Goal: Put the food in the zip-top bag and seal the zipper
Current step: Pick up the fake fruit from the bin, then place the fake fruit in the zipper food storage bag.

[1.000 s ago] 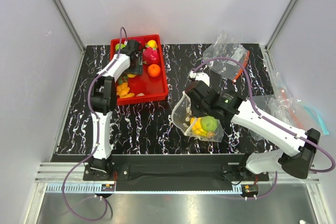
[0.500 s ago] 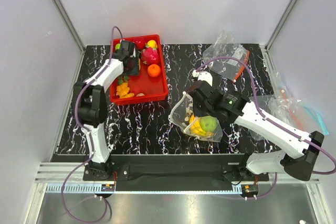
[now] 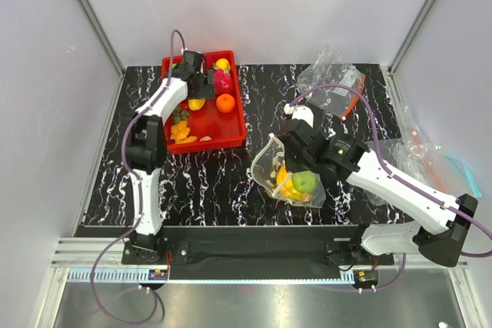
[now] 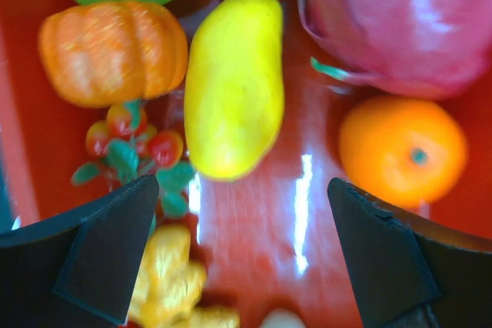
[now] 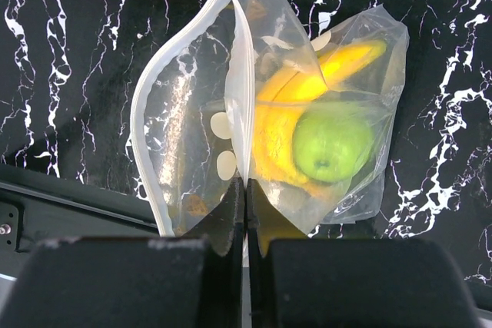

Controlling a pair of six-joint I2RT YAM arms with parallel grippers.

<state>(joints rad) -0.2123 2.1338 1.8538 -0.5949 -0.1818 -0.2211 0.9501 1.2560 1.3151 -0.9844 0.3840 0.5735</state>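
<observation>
L arm [image 3: 160, 104] & R arm [image 3: 400, 190]: white shells, black joints, purple cables [image 3: 330, 86]; matte black gripper fingers [image 4: 108, 243], black bases [image 3: 444, 242].

Left arm [image 3: 157, 109]: you will find it stretched well away from its base toward the far left, with the forearm angled rightward.
Left gripper [image 4: 242, 186]: points downward, with the fingers [image 4: 100, 251] spread wide apart.
Right arm [image 3: 392, 182]: the elbow is folded out to your right and the forearm runs back toward table centre.
Right gripper [image 5: 246, 190]: points downward, jaws pressed together.
</observation>
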